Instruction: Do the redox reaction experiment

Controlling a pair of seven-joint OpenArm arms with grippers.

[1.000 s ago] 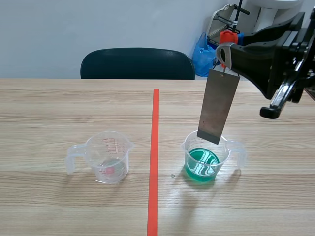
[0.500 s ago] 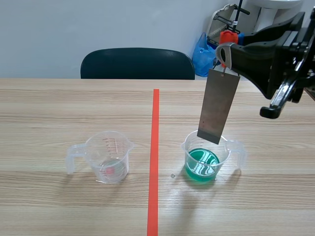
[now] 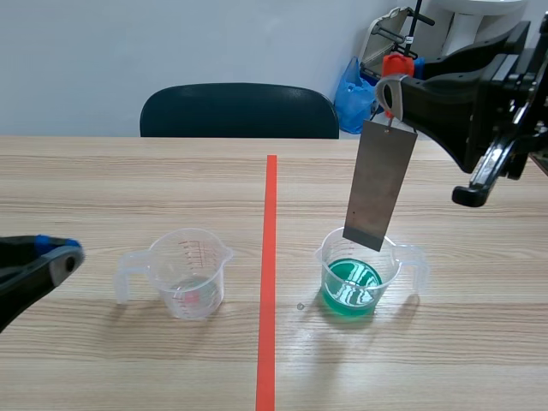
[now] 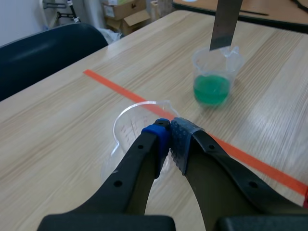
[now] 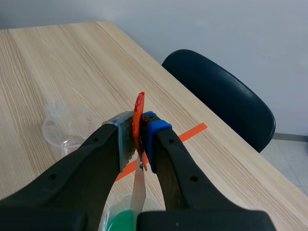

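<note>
Pinching the orange-red tab (image 5: 139,103) on the grey rectangular metal plate (image 3: 379,187), the right gripper (image 3: 388,92) is dangling it over the clear plastic beaker of green liquid (image 3: 355,278), needing a plumb descent clear of the rim, while the left gripper (image 4: 169,137), at nine o'clock on the wooden table (image 3: 103,180), is pressing its jaws together on nothing.

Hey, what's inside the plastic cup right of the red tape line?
The cup holds green liquid in its lower part. The hanging metal plate hides some of its far rim.

Item count: two clear measuring cups, the plain cup (image 3: 187,274) and the green-liquid cup (image 3: 356,276); one metal strip (image 3: 381,184); one chair (image 3: 240,110).
</note>
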